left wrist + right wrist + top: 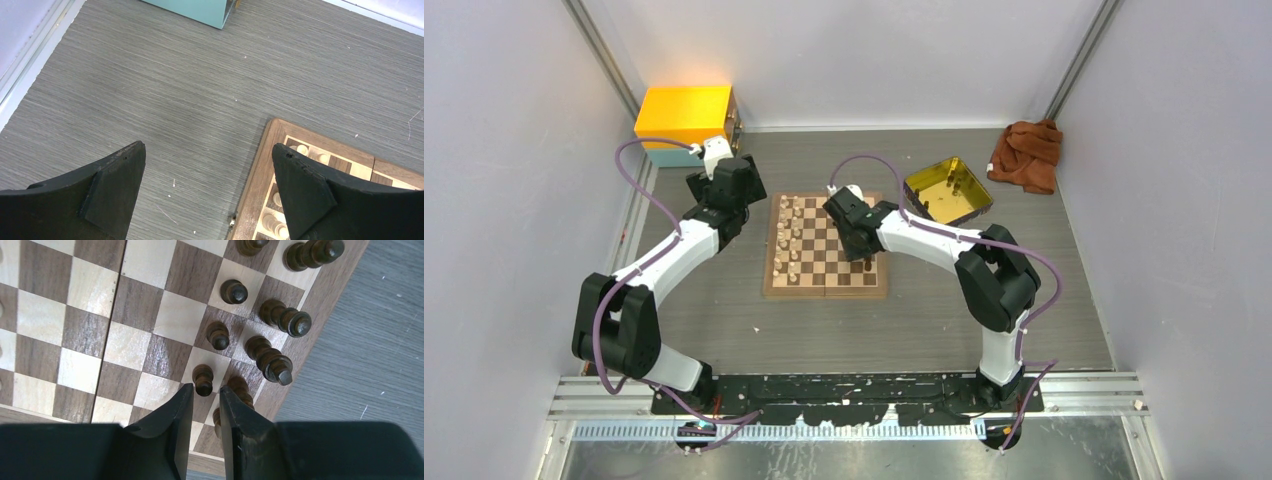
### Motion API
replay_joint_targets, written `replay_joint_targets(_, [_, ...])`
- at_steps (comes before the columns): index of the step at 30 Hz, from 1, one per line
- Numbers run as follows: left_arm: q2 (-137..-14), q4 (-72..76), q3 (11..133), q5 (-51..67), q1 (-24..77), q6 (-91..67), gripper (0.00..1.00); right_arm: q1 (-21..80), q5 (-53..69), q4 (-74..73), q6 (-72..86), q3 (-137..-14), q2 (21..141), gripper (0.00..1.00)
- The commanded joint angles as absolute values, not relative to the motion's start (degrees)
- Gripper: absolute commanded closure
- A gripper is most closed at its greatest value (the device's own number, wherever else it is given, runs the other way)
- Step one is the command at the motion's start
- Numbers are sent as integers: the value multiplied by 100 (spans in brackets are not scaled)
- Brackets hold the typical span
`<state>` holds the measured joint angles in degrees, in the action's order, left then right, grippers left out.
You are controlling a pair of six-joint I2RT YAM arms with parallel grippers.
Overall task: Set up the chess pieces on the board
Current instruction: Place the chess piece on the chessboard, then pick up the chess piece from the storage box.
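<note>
The board point(826, 283) lies at the table's centre. Pale chess pieces point(792, 240) stand along its left columns, and a few show in the left wrist view point(301, 148). Dark chess pieces point(218, 335) stand in two files by the board's right edge point(295, 365). My right gripper point(205, 390) hovers low over that side, jaws open a narrow gap with nothing between them. A dark pawn point(203, 380) stands on a light square just beyond the tips. Another dark piece point(241, 388) is partly hidden behind the right finger. My left gripper point(208, 146) is wide open and empty over bare table beside the board's far left corner point(272, 131).
A yellow tray point(947, 190) sits off the board's far right corner, with a brown cloth point(1027, 155) beyond it. A yellow and teal box point(686, 118) stands at the back left, its teal side point(200, 9) showing ahead of the left gripper.
</note>
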<state>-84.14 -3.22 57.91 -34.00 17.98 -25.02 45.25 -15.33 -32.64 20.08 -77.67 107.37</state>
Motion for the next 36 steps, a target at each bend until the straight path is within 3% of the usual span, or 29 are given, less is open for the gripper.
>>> replay_joint_targets(1, [-8394,-44,5967,-3498,1775,-2443,3,4514,-1529,-3430,1883,-8222,10244,68])
replay_joint_targets(12, [-8507,-26,6051,-3524,1775,-2435,3,4478,-1950,-3819,1811,-9088,9762,67])
replay_joint_targets(25, [-8813,-24,6288,-3471,1778,-2409,3,2424,-1872,-3828,2179,-10080,10565,68])
replay_joint_targets(36, [-9084,-24,6419,-3429,1775,-2408,3,1632,-1344,-3198,2357,-9890,11324,68])
